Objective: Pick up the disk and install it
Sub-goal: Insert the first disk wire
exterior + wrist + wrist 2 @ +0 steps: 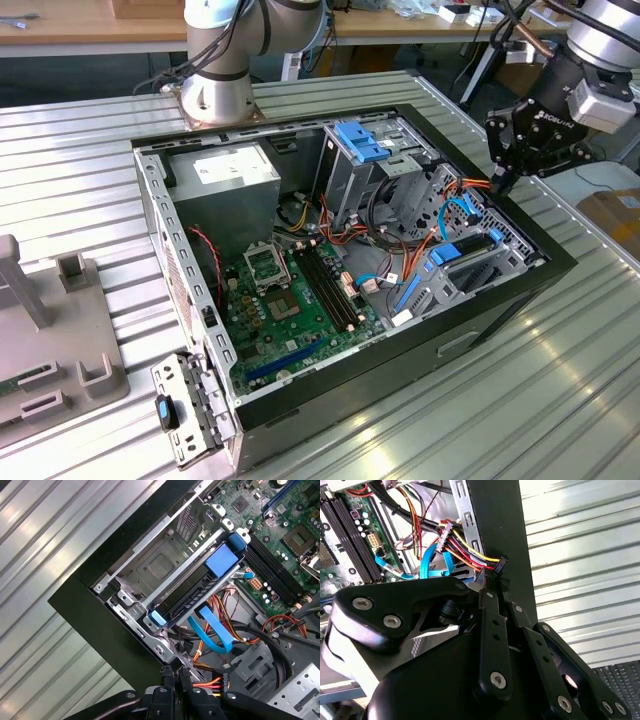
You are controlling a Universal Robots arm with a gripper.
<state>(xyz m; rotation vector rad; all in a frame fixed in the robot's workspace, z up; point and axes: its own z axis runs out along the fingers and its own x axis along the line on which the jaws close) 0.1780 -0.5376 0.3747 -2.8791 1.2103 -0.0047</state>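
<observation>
The disk (192, 597) sits edge-on in the metal drive bay at the case's corner, with its bright blue carrier rail showing at both ends. In the exterior view it is the blue bar (462, 252) at the case's right side. My black gripper (503, 183) hangs over the case's right wall, a little behind the bay and apart from the disk. Its fingers are nearly shut with something between them in both wrist views (489, 587) (172, 672). A black power connector (500, 564) on coloured wires lies right between the fingertips.
The open computer case (520, 290) lies on a ribbed metal table. Inside are the motherboard (290, 300), a grey power-supply box (230, 180), an upright cage with a blue bracket (360, 140) and loose blue cables (215, 630). The arm's base (215, 95) stands behind, and a grey fixture (50, 340) sits on the left.
</observation>
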